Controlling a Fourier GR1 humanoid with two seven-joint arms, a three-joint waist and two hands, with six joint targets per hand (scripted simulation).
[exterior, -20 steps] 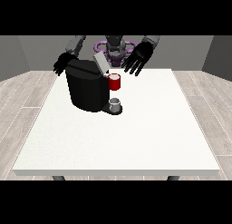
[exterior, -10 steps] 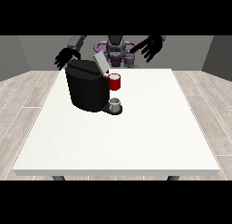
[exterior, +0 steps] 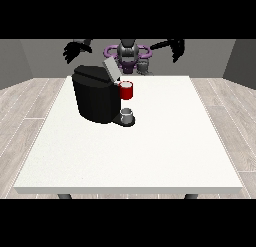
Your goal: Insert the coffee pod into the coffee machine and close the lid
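Grey walls and plank floor surround a white counter (exterior: 150, 156). Coffee machine (exterior: 97, 98) sits far-left of centre on it, lid (exterior: 110, 70) tilted up, not closed. A red thing at the machine (exterior: 127, 90) shows at the brew head; a grey thing (exterior: 128, 113) rests on the drip base below, and I cannot tell it for the pod.

Change noted: both arms have lifted up and the one at the view's right has moved outward, away from the machine. Robot hand at the view's left (exterior: 73, 50) and robot hand at the view's right (exterior: 176, 48) hang high, fingers relaxed, grasping nothing.

Judgement: lid closing is still to do. The small grey cup-like shape behind the far edge is part of the robot's body. Nothing blocks the lid.
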